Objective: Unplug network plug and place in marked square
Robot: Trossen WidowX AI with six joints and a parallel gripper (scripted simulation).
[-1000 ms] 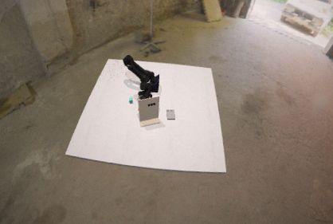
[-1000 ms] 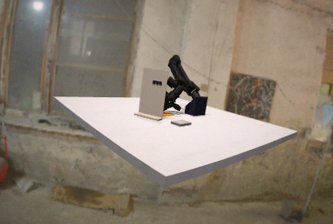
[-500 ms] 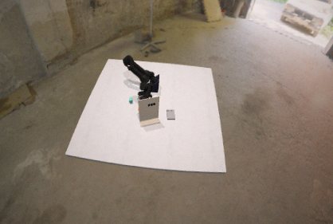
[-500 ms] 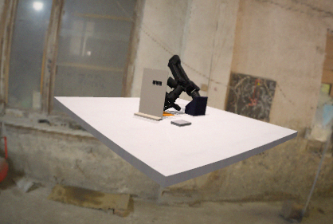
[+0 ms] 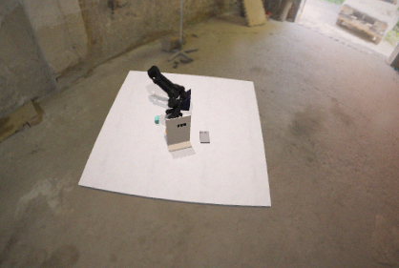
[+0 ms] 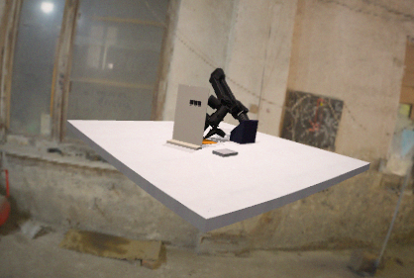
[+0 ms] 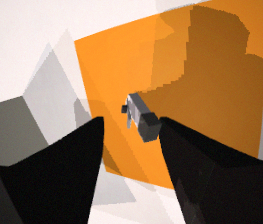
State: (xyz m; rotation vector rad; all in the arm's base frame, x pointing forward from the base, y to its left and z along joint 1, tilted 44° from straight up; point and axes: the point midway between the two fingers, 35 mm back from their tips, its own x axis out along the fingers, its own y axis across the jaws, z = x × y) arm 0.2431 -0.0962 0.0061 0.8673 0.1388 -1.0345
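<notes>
The small grey plug [image 7: 136, 112] with a dark end lies on the orange marked square [image 7: 208, 83] [image 6: 209, 141]. My gripper [image 7: 131, 124] [image 6: 211, 134] is open and low over the square. Its black fingers stand on either side of the plug, and the plug's dark end is close to the right finger; I cannot tell if they touch. The upright grey panel [image 5: 178, 131] [image 6: 190, 116] with its dark sockets stands in front of the gripper and hides the gripper and plug in the top view. The arm [image 5: 164, 85] reaches down behind the panel.
A dark blue box [image 6: 244, 132] [image 5: 187, 98] stands just beside the arm. A flat grey pad [image 5: 204, 136] [image 6: 225, 152] lies right of the panel. A small teal block [image 5: 157, 120] sits left of the panel. All rest on the white table [image 5: 143, 169].
</notes>
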